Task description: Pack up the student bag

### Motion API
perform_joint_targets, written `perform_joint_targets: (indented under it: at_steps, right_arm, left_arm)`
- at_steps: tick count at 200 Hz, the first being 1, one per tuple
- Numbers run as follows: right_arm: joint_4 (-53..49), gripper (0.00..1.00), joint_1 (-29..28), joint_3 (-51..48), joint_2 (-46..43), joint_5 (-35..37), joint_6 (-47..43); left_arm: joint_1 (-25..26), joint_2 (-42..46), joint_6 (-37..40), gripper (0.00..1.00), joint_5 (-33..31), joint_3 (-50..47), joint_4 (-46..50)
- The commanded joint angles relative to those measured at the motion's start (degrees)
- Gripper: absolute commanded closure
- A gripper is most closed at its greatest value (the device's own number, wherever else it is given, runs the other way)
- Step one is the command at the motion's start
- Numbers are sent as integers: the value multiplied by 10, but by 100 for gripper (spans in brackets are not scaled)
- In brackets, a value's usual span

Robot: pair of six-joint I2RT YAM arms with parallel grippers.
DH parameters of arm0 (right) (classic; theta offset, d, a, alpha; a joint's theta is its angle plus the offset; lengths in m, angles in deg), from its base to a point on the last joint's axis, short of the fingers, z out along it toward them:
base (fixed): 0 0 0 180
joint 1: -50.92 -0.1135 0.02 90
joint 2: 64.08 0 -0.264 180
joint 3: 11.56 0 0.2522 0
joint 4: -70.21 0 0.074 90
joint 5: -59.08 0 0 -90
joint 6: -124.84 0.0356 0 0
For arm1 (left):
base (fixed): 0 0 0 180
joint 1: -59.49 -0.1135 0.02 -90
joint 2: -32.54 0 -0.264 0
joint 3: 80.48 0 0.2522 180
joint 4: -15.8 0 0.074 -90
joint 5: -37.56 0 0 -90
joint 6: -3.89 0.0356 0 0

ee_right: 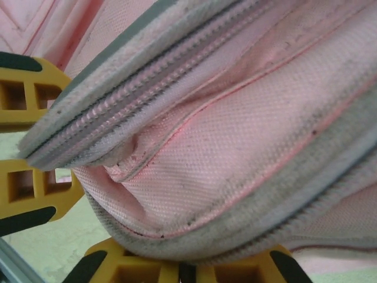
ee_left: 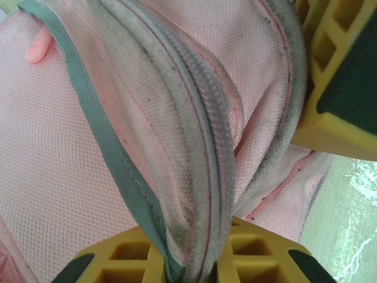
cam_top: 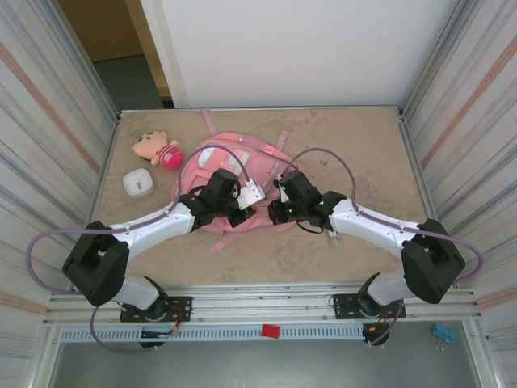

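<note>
The large pink fabric backpack with grey zip trim [cam_top: 257,155] lay flat mid-table, both arms bent over its near edge. The left gripper [ee_left: 188,259] pinched a fold of zip seam between its yellow fingers. The right gripper [ee_right: 187,268] had narrow jaws, seemingly nipping the grey piping. With such shallow bites, pulling the opening apart could let cloth slip free or drag the whole limp bag. The grippers were also close enough to collide.

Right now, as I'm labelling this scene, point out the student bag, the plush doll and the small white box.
student bag [cam_top: 254,153]: top external view, pink upper panel
plush doll [cam_top: 159,150]: top external view, where head meets body
small white box [cam_top: 138,183]: top external view, middle of top
</note>
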State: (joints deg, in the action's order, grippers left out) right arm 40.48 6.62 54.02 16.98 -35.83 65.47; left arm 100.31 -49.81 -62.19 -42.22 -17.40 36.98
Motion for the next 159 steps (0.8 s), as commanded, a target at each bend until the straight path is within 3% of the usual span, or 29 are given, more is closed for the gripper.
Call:
perform_joint_targets:
  at_steps: [1,35,75,92,125,159]
  right_arm:
    - [-36,100,12,17,-21,50,-19]
    - [-69,100,68,5,-52,-24,-36]
    - [-74,100,127,11,-42,-200,-65]
    - [-66,100,121,17,-27,-220,-66]
    - [-61,83,106,29,2,-201,-64]
    - [-47,73,108,33,15,-188,-59]
  left_arm:
    - [-3,5,-21,87,22,14,24]
    - [-15,14,-6,87,6,6,45]
    - [-18,24,0,87,13,-4,50]
    - [-18,26,-6,87,25,-5,44]
    - [-18,27,-13,87,48,-4,33]
    - [-18,30,-13,87,52,-3,34]
